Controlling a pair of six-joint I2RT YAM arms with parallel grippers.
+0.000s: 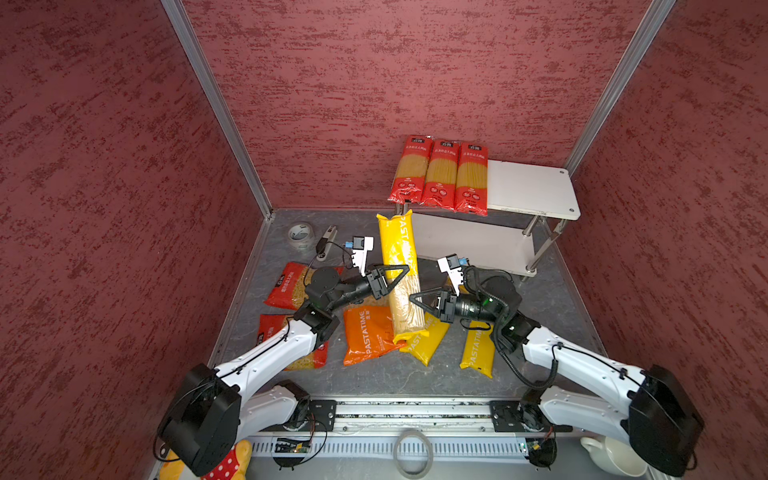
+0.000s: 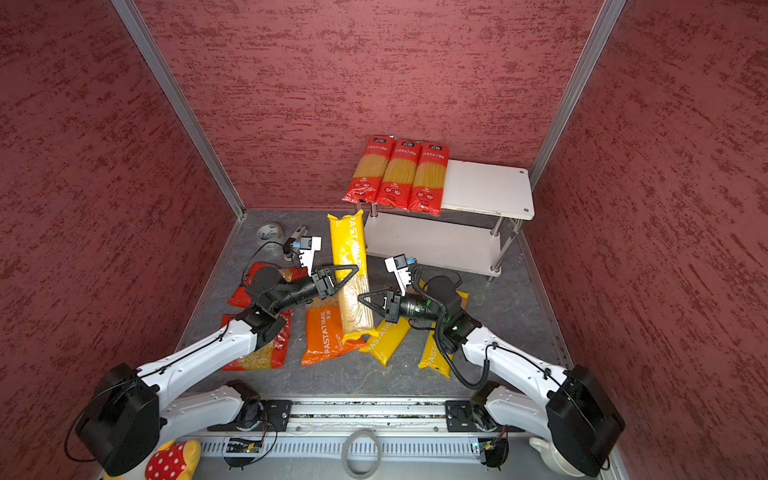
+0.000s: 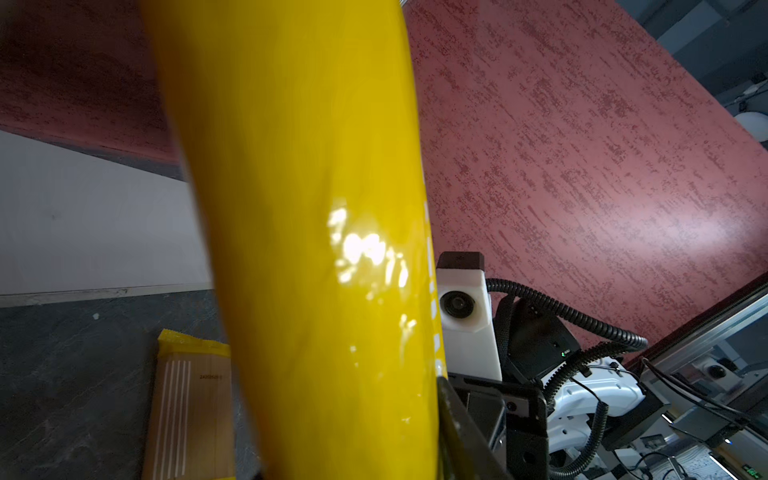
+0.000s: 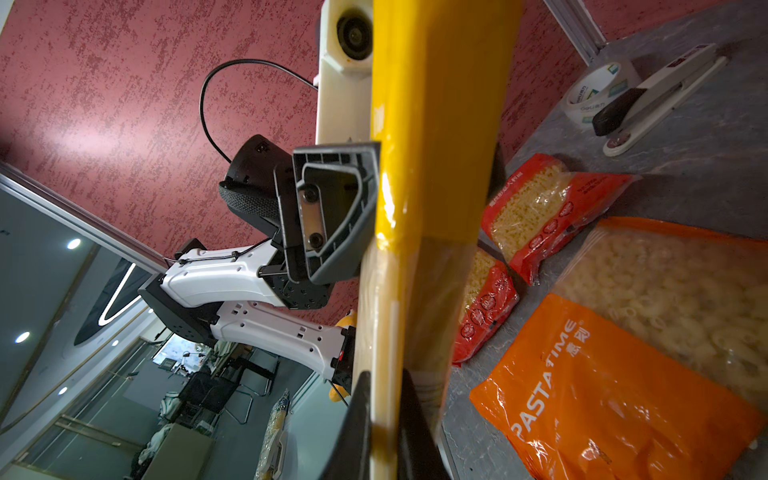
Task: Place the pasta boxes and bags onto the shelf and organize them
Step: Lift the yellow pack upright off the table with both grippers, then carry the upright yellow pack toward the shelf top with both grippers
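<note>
Right hand (image 1: 413,298) pinching glossy yellow pack (image 1: 395,245)

Evenly bright; glare spots the blurred yellow pack (image 3: 299,232).

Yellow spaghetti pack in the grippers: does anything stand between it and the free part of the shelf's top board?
Nothing visible does. The yellow spaghetti pack is held up before the shelf's left end. Three red spaghetti packs fill the top board's left half; its bare right half is open from the front.
</note>
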